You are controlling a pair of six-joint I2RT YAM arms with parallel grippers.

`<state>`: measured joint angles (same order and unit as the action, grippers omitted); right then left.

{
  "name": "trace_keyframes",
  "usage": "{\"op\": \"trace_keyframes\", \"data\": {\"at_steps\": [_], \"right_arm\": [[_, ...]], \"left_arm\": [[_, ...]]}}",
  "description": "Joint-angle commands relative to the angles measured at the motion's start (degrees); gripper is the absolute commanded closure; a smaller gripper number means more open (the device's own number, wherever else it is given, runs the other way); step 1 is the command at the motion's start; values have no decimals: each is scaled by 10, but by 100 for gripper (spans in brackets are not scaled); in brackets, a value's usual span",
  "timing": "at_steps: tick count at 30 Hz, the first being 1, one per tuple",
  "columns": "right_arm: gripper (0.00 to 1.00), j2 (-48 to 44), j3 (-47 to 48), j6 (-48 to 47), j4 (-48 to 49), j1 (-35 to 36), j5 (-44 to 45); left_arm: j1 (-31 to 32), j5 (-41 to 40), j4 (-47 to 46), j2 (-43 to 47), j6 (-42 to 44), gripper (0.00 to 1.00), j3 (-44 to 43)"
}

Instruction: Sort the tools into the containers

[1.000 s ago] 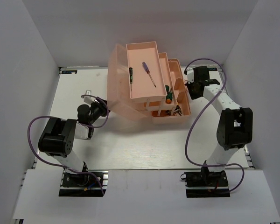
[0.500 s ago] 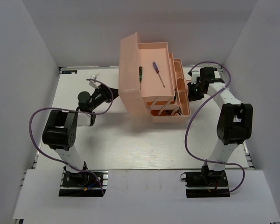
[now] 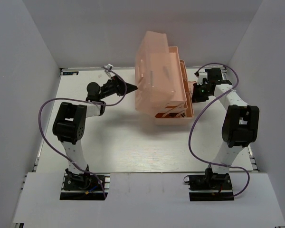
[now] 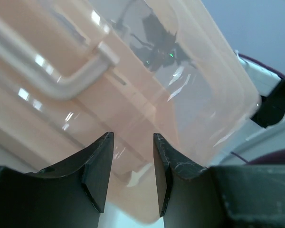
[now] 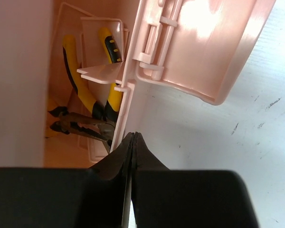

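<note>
On the left, my left gripper reaches across the white table to the left face of the toolbox, which sits at the far middle of the table. In the left wrist view its fingers are released, with a narrow gap between them and nothing in it. Their tips are close to the lid; I cannot tell whether they touch it.

The peach-pink lid is tilted over the trays, standing steeply rather than lying flat. Its pale handle runs across the upper left of the left wrist view. The plastic lets shapes through, but they are too blurred for me to name.

On the right, a pair of yellow-handled pliers lies in a compartment of the box, nose pointing towards the camera. They show only in the right wrist view.

My right gripper is at the right side of the toolbox. Its jaws are clenched tight together, the tips just at the rim of the box wall. I cannot tell whether they pinch that rim or only rest against it.
</note>
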<state>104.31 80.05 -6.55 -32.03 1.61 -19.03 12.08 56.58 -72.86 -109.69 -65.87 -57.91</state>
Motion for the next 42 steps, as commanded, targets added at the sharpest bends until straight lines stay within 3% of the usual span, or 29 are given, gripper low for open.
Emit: {"op": "trace_keyframes", "data": {"at_steps": [1,7,11,14,16,17,18,19,20,22,23,24,27,28,29,31,37,42], "right_arm": [[100,-12,4,14,13,1,-54],[100,-10,2,17,15,-10,-64],[100,-10,2,13,12,-10,-50],[100,-17,-4,5,10,-10,-29],[100,-27,-7,3,12,-30,-12],[100,-31,-9,3,12,-31,-1],[100,-35,-13,0,12,-34,6],[100,-41,-14,-2,12,-35,16],[99,-45,-15,-8,13,-38,29],[88,-63,-23,-18,8,-44,55],[85,-68,-26,-20,8,-45,73],[75,-81,-27,-23,7,-47,79],[58,-130,-45,-36,7,-56,88],[47,-139,-63,-41,10,-57,89],[24,-149,-68,-41,10,-58,95],[10,-190,-93,-47,5,-59,92],[10,-328,-183,-37,19,-56,52],[10,-448,-286,28,73,-56,11]], "left_arm": [[35,82,-44,-32,-47,50,-31],[54,93,-119,-28,-85,50,-49],[49,74,-126,17,-85,50,-17],[36,64,-74,60,-53,45,14],[36,64,13,94,39,41,25],[36,42,159,114,89,38,25],[36,22,256,160,218,30,19],[36,-9,368,181,293,27,4],[44,-96,586,198,364,24,-18],[51,-173,722,225,474,19,-73],[51,-189,780,225,480,17,-79],[35,-189,801,233,480,0,-79],[35,-268,906,257,542,0,-102],[35,-290,914,267,550,0,-96],[35,-290,914,278,550,0,-86],[35,-315,904,312,557,0,-49],[35,-378,928,351,585,0,0],[35,-407,928,390,598,0,20]]}}
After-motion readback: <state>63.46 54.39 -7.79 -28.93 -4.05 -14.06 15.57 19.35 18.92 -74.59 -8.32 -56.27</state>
